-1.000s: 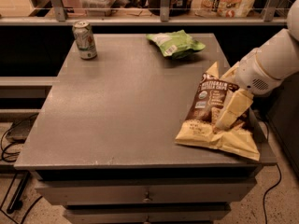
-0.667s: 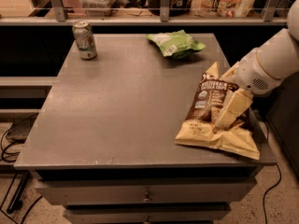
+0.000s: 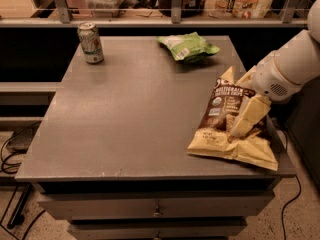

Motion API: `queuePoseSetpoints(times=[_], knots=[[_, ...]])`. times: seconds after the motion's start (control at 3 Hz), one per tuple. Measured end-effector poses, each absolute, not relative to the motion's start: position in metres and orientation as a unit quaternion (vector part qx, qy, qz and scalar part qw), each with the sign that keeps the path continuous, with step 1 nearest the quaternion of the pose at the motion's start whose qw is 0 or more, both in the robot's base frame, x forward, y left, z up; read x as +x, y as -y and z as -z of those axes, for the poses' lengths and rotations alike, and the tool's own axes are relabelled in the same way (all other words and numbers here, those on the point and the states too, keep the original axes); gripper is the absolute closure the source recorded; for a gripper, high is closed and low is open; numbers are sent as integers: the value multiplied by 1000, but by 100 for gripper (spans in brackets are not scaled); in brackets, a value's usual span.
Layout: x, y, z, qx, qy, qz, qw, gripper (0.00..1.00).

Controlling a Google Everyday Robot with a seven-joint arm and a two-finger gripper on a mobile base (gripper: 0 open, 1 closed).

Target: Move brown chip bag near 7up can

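— Only your tool's jaws have moved since a second ago: arm, bag and can sit just where they were.

— What am I looking at, biggest first?

— Your grey bench (image 3: pixel 125 124), with drawers beneath. The white arm (image 3: pixel 295 64) reaches in over its right edge. The brown chip bag (image 3: pixel 220 119) is at the front right corner, its pale yellow bottom edge lying on the bench and its dark upper end raised toward the arm.

— And the tool?

— Your tool (image 3: pixel 243 118) is opening on that bag's upper part, with one pale finger (image 3: pixel 250 115) lying down its front face. The green bag (image 3: pixel 187 46) lies at the back, right of middle. The 7up can (image 3: pixel 91 43) stands upright at the back left corner, well apart from the brown chip bag.
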State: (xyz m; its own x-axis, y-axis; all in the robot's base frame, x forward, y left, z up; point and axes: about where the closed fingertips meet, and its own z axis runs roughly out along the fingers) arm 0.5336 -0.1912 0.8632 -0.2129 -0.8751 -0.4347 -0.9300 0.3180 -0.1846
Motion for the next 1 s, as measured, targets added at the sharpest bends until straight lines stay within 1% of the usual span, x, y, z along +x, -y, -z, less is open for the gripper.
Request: queuePoseSetpoints(times=[0.67,1.0], knots=[[534,191,-864,-581,-777,-58,237,35],[540,166,-876,-582,-767,-66,262,12]])
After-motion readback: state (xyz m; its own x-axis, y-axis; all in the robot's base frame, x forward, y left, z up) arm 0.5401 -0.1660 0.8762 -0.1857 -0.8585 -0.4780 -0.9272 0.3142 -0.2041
